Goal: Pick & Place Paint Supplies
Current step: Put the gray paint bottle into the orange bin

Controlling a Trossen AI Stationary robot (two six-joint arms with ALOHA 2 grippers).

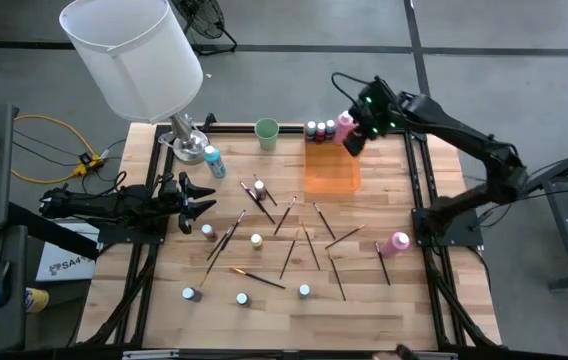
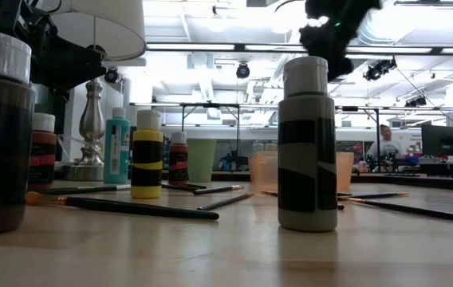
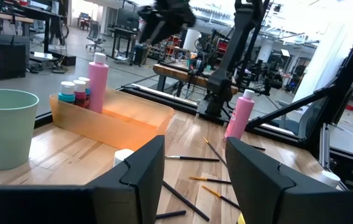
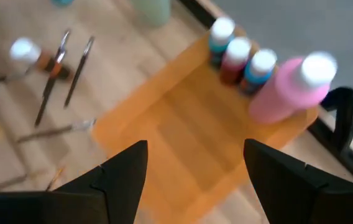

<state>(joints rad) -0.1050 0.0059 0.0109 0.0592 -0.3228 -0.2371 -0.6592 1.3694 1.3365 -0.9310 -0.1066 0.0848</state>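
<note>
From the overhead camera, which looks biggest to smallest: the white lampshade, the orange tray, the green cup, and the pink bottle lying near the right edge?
1. white lampshade, though it stands nearer the camera, which inflates it
2. orange tray
3. green cup and pink bottle: too alike to rank

Some lettering on the white box, bottle labels illegible

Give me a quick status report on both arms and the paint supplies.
Right pincer open, empty, above orange tray. Tall pink bottle and three small bottles in tray's corner. Left pincer open, idle at table's left edge. Brushes, bottles scattered; nothing blocking.
</note>
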